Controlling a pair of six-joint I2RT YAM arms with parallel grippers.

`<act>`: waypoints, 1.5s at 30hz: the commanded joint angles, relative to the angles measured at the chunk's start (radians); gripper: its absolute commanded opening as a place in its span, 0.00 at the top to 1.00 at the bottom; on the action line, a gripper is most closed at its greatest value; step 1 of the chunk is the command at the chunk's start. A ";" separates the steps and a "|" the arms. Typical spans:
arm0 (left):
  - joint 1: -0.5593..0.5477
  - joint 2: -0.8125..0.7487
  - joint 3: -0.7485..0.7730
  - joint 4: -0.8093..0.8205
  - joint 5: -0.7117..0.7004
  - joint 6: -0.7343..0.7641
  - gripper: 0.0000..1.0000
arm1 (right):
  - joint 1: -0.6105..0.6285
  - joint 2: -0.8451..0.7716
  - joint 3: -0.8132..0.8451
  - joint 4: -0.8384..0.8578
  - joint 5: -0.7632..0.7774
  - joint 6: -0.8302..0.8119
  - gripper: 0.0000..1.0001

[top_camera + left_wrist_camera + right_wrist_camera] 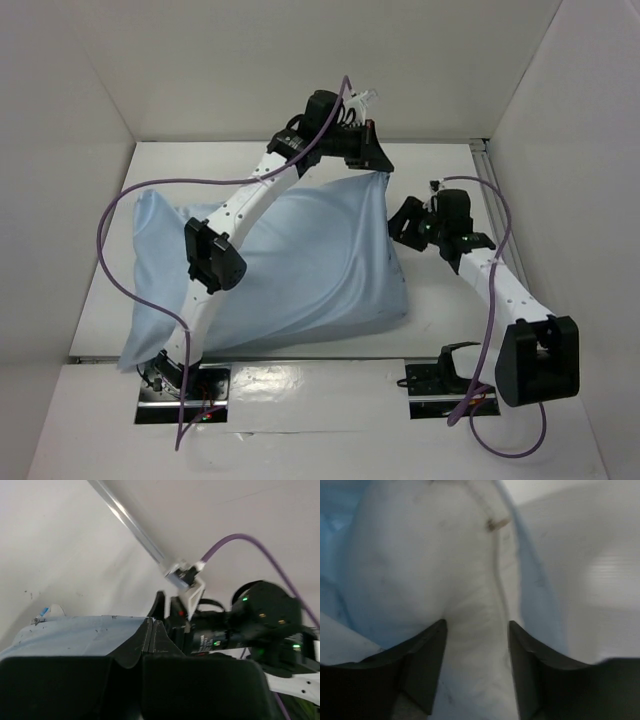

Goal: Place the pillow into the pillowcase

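Left fingers (152, 630) clenched on pillowcase (290, 260) corner (raised); right fingers (476, 645) released around pillow (420, 560).

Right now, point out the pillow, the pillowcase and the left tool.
pillow (420, 565): right wrist view, on its white bulging end.
pillowcase (300, 260): top view, middle of the blue cloth.
left tool (152, 630): left wrist view, where the fingertips meet, pinching the pillowcase's edge.
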 commanded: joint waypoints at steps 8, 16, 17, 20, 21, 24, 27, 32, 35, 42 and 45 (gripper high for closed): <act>-0.022 -0.081 0.028 0.276 0.217 -0.128 1.00 | 0.169 0.289 -0.169 0.916 -0.586 0.363 0.77; -0.063 -0.080 0.026 0.387 0.285 -0.234 1.00 | 0.276 0.554 0.013 1.250 -0.559 0.617 0.90; -0.063 -0.071 0.040 0.387 0.294 -0.234 1.00 | 0.244 0.567 -0.008 1.332 -0.539 0.688 0.90; -0.043 -0.071 0.028 0.387 0.303 -0.234 1.00 | 0.162 0.540 -0.109 1.346 -0.539 0.723 0.91; -0.031 -0.081 0.002 0.387 0.303 -0.234 1.00 | 0.138 0.518 -0.134 1.300 -0.539 0.679 0.89; -0.022 -0.092 -0.018 0.358 0.303 -0.205 1.00 | 0.068 0.380 -0.185 0.917 -0.493 0.453 0.82; -0.013 -0.115 -0.018 0.338 0.289 -0.180 1.00 | 0.048 0.216 -0.119 0.401 -0.292 0.172 0.79; 0.024 -0.164 -0.088 0.329 0.289 -0.160 1.00 | 0.009 0.017 -0.067 0.097 -0.071 0.042 0.72; 0.044 -0.164 -0.135 0.304 0.277 -0.148 1.00 | 0.000 -0.051 -0.018 0.020 0.064 0.016 0.41; 0.063 -0.164 -0.145 0.159 0.225 -0.059 0.00 | 0.000 -0.050 0.119 -0.242 0.417 0.029 0.28; 0.063 -0.186 -0.145 0.064 0.193 0.007 0.00 | 0.000 -0.028 0.142 -0.255 0.464 0.029 0.28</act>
